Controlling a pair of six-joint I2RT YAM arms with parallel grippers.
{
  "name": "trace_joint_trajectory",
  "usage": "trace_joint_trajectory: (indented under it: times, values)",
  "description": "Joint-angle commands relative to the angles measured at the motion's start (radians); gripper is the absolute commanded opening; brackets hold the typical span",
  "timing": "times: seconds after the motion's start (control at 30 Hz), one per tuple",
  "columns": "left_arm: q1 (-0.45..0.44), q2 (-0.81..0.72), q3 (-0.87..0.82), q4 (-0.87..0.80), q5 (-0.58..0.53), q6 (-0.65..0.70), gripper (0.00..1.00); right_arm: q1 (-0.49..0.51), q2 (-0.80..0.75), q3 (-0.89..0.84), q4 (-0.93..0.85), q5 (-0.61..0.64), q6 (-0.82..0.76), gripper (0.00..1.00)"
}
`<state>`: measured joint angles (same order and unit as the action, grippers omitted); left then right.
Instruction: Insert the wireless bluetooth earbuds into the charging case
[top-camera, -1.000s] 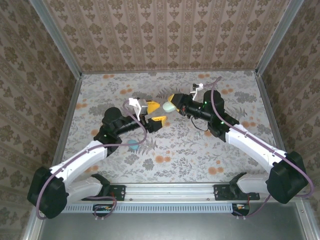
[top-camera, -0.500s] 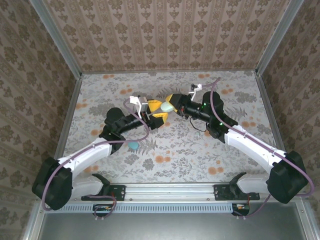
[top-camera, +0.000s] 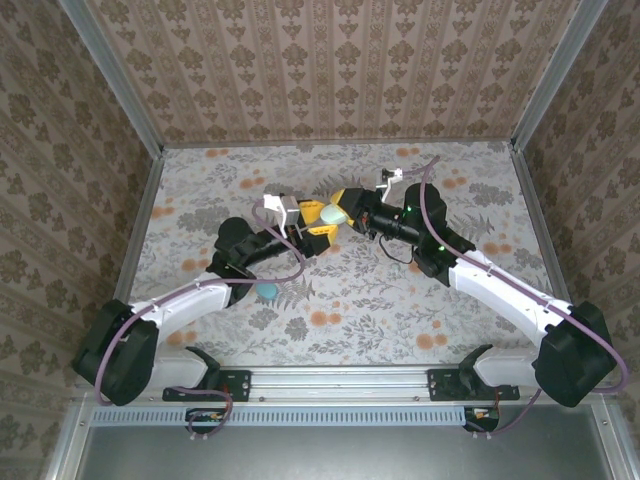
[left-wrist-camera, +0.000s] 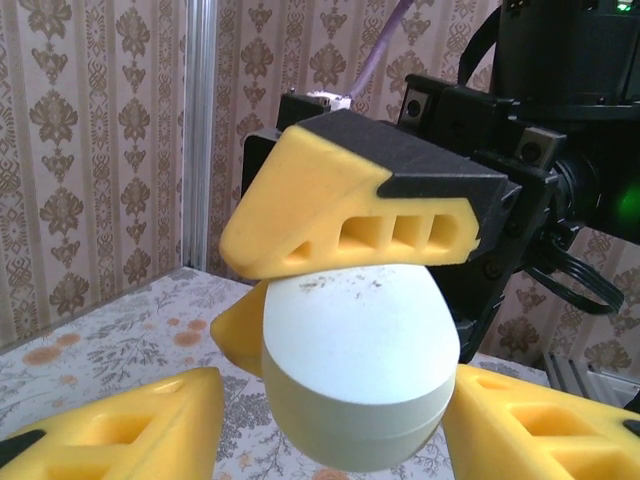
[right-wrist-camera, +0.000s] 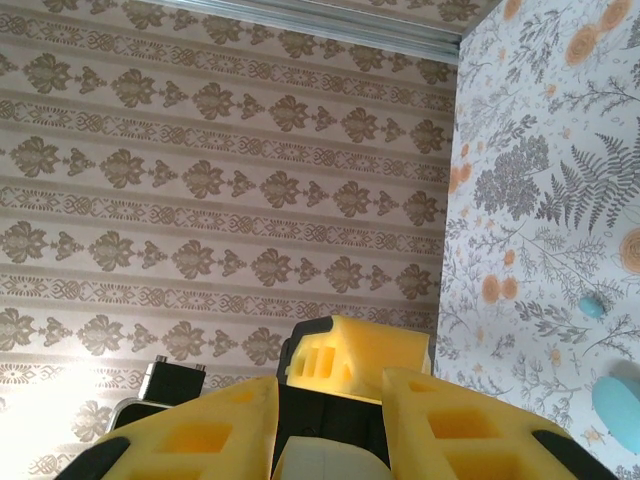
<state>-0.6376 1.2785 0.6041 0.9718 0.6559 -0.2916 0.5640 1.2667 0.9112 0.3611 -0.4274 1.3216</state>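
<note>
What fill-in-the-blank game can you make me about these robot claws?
1. The pale, egg-shaped charging case is held in the air by the ____ claw.
2. The left claw has its yellow fingers ____, one on each side of the case.
3. The blue earbud lying on the table is nearer the ____ arm.

Missing words: right; open; left.

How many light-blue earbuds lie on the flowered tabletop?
2. In the right wrist view, the upper earbud lies below the fern print; the lower earbud sits at the frame's right edge, partly cut off. More could be hidden under the arms.
</note>
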Motion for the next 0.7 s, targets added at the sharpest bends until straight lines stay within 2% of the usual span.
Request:
trace_joint_trajectory:
  times: [0.0, 0.2, 0.5, 0.6, 0.67]
  values:
    - [0.009, 0.008, 0.005, 0.065, 0.028, 0.017, 0.57, 0.01, -0.01, 0.006, 0.027, -0.023, 0.023, 0.06]
    - [0.008, 0.02, 0.017, 0.065, 0.043, 0.016, 0.53, 0.011, -0.006, 0.008, 0.039, -0.027, 0.036, 0.06]
    - [0.009, 0.033, 0.02, 0.098, 0.043, 0.001, 0.37, 0.014, 0.0, 0.011, 0.035, -0.036, 0.036, 0.07]
    - [0.01, 0.034, 0.019, 0.11, 0.041, -0.006, 0.33, 0.014, 0.002, 0.008, 0.027, -0.037, 0.033, 0.12]
    - [0.013, 0.033, 0.019, 0.112, 0.04, -0.008, 0.29, 0.014, 0.001, 0.007, 0.016, -0.034, 0.022, 0.2]
